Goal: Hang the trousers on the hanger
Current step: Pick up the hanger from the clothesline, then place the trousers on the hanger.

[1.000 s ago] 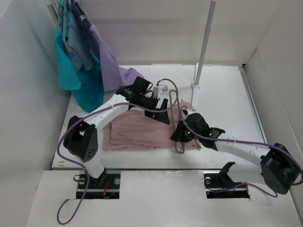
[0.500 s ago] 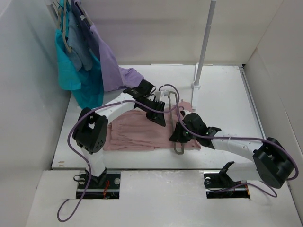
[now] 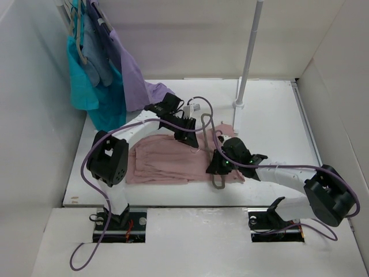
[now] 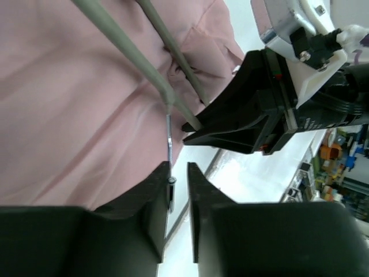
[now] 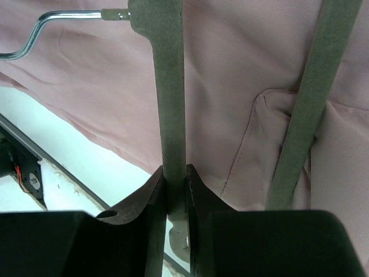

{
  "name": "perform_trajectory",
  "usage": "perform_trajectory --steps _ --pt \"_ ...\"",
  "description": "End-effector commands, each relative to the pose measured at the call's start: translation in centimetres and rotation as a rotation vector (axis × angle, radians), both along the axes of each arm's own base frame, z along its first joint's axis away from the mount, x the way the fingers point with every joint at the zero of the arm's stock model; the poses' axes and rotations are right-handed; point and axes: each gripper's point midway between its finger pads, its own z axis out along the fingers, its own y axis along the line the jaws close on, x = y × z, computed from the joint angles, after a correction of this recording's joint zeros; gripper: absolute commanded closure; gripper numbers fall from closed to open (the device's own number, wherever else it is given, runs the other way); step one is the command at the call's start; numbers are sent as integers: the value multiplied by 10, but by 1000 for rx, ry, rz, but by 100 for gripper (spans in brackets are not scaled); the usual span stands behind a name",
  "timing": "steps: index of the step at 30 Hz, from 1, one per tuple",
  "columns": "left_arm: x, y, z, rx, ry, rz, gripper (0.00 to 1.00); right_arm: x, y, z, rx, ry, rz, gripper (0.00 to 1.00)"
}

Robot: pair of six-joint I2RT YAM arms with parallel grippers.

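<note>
Trousers (image 3: 161, 163) lie folded flat on the worktop (image 3: 271, 127). The hanger (image 5: 167, 86) rests on their end nearest the right arm. Right tool (image 5: 173, 186): clamped on one arm of the hanger, a finger pressed to each side. Left tool (image 4: 179, 173): narrowed to a slit, with the wire hook (image 4: 169, 141) reaching into the gap beside one finger, not visibly pinched.

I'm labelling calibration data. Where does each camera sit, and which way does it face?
Top external: above and behind the arm bases, looking down at the table; both arms show.
Left wrist: looks past the left gripper at the hook of the hanger on the trousers; the right gripper shows too.
Right wrist: looks along the right gripper, shut on the hanger.
Both wrist views share hanger and trousers.
</note>
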Motion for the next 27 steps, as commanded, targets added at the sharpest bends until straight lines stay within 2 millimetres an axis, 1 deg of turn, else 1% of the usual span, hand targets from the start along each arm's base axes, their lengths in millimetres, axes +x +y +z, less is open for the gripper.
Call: perform_trajectory --steps 1,2,4,6,7,8,9,10,11,12,13,14,15,16,17,18,19,20,21,22,23,24,25,26,27 --pt "9 -3 23 -48 -54 1 87 9 6 11 33 -29 9 100" --pt "8 -2 20 -43 -47 1 94 9 6 14 40 -37 9 100" --pt "8 -2 17 -39 -39 1 100 13 4 17 45 -45 -3 100" --pt "8 -1 11 -20 -25 6 100 17 3 21 51 -52 -13 100" --pt "8 -1 10 -21 -32 1 100 16 4 21 56 -48 -6 100" --pt "10 0 5 -8 -25 5 100 18 3 22 60 -45 -10 100" --pt "12 -2 9 -14 -37 5 100 20 5 26 67 -53 -10 95" --pt "15 -1 6 1 -32 11 100 21 3 24 71 -38 -10 83" --pt "19 0 1 25 -37 16 100 22 6 29 80 -51 7 67" --pt "26 -2 10 24 -66 24 100 17 4 26 79 -17 17 48" --pt "30 -2 8 37 -80 23 100 24 6 43 104 -49 23 29" --pt "32 0 10 49 -98 18 100 24 8 53 111 -68 42 23" --pt "38 2 5 80 -105 33 100 26 9 64 117 -87 48 16" --pt "44 1 7 88 -129 30 100 30 7 84 116 -101 47 8" --pt "47 2 8 98 -147 31 100 34 2 105 120 -150 37 6" --pt "50 6 3 130 -155 36 100 37 -3 121 124 -173 17 5" --pt "54 6 5 134 -178 37 100 46 -13 139 111 -202 -35 1" --pt "54 9 -2 158 -170 35 100 50 -23 155 116 -239 -70 1" --pt "56 10 0 170 -178 42 100 54 -32 159 105 -239 -116 0" --pt "56 14 -3 191 -185 39 100 65 -57 149 52 -211 -204 0" --pt "60 14 0 193 -210 36 100 69 -68 145 36 -194 -241 0" --pt "58 15 -1 200 -200 35 100 76 -81 127 -8 -149 -288 0" --pt "57 14 -6 214 -205 24 100 80 -94 112 -44 -107 -328 0" --pt "57 14 -4 215 -205 24 100 85 -114 82 -99 -29 -378 1" --pt "58 15 -5 222 -209 27 100 87 -121 69 -119 8 -401 1"
